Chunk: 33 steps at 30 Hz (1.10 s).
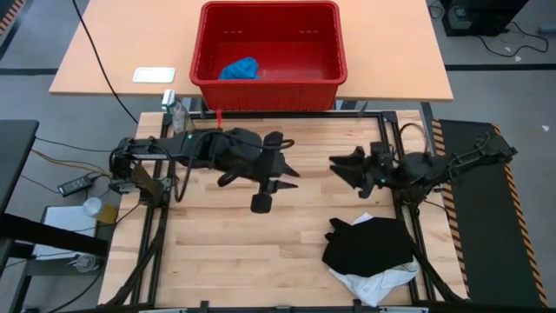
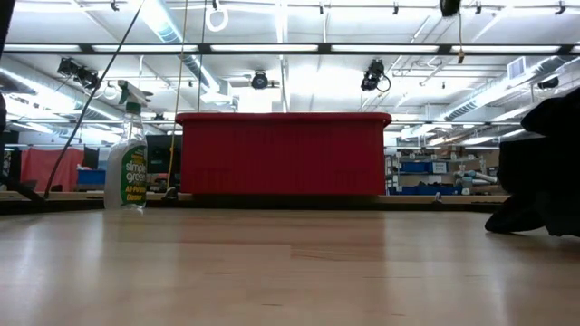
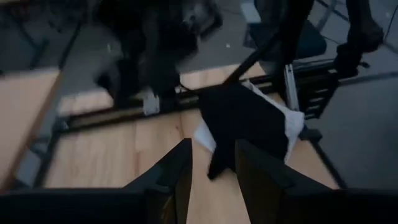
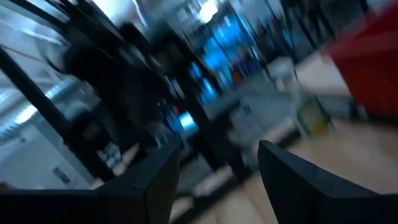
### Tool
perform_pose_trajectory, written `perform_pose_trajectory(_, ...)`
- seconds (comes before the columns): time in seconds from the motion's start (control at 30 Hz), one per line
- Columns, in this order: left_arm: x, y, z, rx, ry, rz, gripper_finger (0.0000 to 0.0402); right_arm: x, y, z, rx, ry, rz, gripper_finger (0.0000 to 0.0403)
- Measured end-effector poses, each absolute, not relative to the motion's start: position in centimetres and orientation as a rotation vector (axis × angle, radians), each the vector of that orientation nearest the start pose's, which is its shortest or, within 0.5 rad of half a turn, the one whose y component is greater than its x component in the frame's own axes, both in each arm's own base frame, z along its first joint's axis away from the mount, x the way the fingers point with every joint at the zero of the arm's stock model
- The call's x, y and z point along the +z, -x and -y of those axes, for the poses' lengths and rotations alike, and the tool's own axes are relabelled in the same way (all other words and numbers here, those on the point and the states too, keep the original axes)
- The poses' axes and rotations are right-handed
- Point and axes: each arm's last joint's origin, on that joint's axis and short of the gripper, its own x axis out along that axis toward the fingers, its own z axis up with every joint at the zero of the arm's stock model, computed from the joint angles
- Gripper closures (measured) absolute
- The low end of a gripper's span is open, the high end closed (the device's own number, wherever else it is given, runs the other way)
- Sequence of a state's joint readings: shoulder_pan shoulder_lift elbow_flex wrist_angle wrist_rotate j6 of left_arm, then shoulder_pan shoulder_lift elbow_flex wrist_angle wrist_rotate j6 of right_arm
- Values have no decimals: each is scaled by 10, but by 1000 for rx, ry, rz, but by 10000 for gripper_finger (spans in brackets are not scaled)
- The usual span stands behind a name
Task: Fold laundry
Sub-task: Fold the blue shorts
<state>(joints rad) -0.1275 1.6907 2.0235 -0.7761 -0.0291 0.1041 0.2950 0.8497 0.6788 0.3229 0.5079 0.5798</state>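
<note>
A black garment (image 1: 369,243) lies bunched near the table's right front corner. It sits on a white garment (image 1: 375,280) whose edge shows beneath it; both show in the left wrist view as black (image 3: 245,121) and white (image 3: 292,124). A bright blue garment (image 1: 239,69) lies inside the red basket (image 1: 334,65). My left gripper (image 1: 282,174) hovers open over the table's middle, its fingers (image 3: 168,177) with nothing between them. My right gripper (image 1: 339,169) is raised right of centre, also open and with nothing between its fingers (image 4: 155,180).
The red basket stands on a separate desk beyond the table's far edge (image 2: 283,154). A spray bottle (image 1: 176,111) (image 2: 127,167) stands at the far left. The black frame rails (image 1: 408,217) run along the table's sides. Bare wood stretches across the near left (image 1: 226,252).
</note>
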Motion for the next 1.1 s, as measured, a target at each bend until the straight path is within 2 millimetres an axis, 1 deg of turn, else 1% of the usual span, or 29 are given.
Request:
perform_pose_trajectory(0.07,458,-348,39,-92,-60,-471,279,342,-184,-39,-156,-585,278,180)
perform_pose_trajectory(0.13,453,-353,35,-66,-17,-487,279,348,-183,-38,-150,-582,335,180)
perform_pose_trajectory(0.2,449,-356,32,-49,5,-507,279,349,-183,-36,-176,-576,356,180)
perform_pose_trajectory(0.3,445,-354,28,-28,40,-559,279,350,-183,-28,-216,-558,369,183)
perform_pose_trajectory(0.4,440,-350,26,18,-4,-620,280,349,-186,-18,-224,-565,376,191)
perform_pose_trajectory(0.47,442,-346,26,33,-56,-628,283,347,-190,-10,-237,-564,373,196)
perform_pose_trajectory(0.6,455,-329,24,21,-101,-598,289,345,-197,7,-239,-568,355,203)
perform_pose_trajectory(0.67,458,-324,21,20,-126,-603,292,347,-204,14,-236,-562,321,204)
perform_pose_trajectory(0.8,463,-311,10,30,-188,-626,298,361,-224,30,-256,-529,281,204)
perform_pose_trajectory(0.9,470,-293,-2,46,-206,-643,299,374,-242,44,-292,-463,280,204)
perform_pose_trajectory(1.0,479,-275,-12,51,-193,-636,299,386,-257,64,-347,-414,294,204)
perform_pose_trajectory(1.1,487,-257,-18,52,-204,-619,299,395,-272,86,-355,-407,292,204)
